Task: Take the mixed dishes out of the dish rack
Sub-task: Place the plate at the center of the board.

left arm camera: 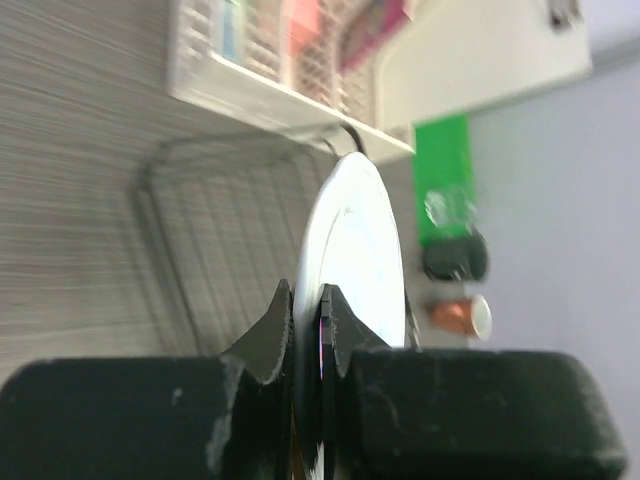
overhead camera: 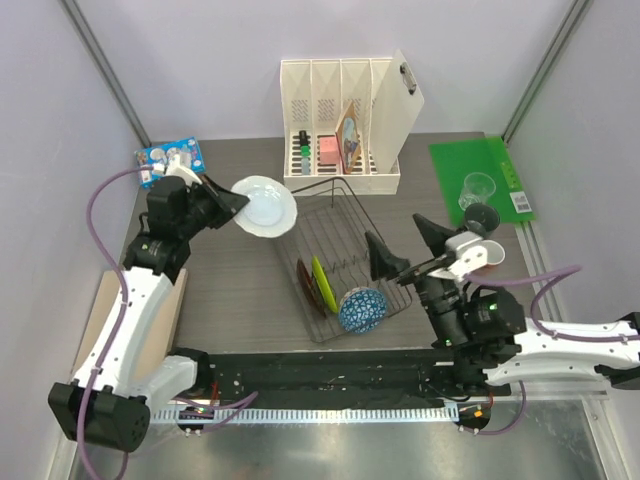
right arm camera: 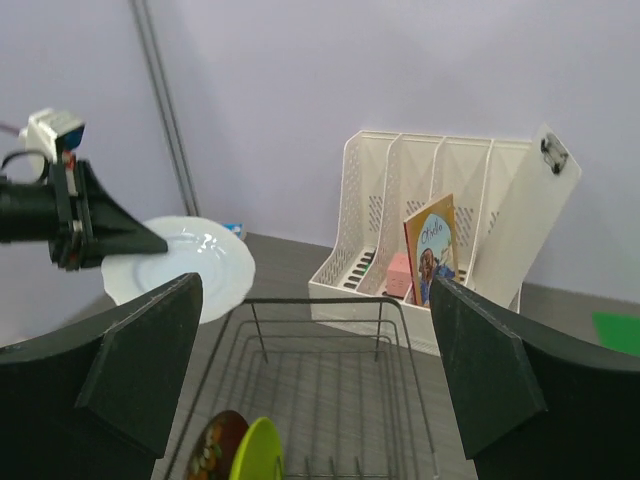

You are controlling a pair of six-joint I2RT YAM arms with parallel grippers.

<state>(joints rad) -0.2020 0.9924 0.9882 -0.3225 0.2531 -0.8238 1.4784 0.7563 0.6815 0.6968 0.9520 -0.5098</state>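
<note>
Grey wood-grain table [overhead camera: 230, 290], pale lilac walls, cream file holder [overhead camera: 345, 120] at the back. Dish rack [overhead camera: 352, 225] sits mid-table.

Left gripper [overhead camera: 238, 203] is clamped on the rim of the white plate [overhead camera: 265, 206], held in the air just left of the rack's back corner. The left wrist view shows the plate edge-on between the jaws, with only a narrow bite of rim.

Right gripper [overhead camera: 403, 246] is spread wide and empty, hovering by the rack's right side.

In the rack:
- red floral plate [overhead camera: 306, 284] and lime-green plate [overhead camera: 320, 282] stand on edge side by side at the near left
- blue patterned bowl [overhead camera: 361, 309] is at the near end, tilted

Already out, on the right:
- clear glass [overhead camera: 478, 189] on the green mat [overhead camera: 480, 165]
- dark grey mug [overhead camera: 484, 218] just beside the mat
- copper-orange mug [left arm camera: 458, 315] near the dark mug

Handling, as a judgement: the plates look rigid, glazed and slick, probably breakable and light to moderate in weight. An edge pinch gives little contact, so a plate may swing or slip; bite deep over the rim. For the upright plates, take the top rim and lift straight up clear of the prongs. The bowl is best gripped across its wall at the lip. The two plates are close together, so finger clearance looks tight.
</note>
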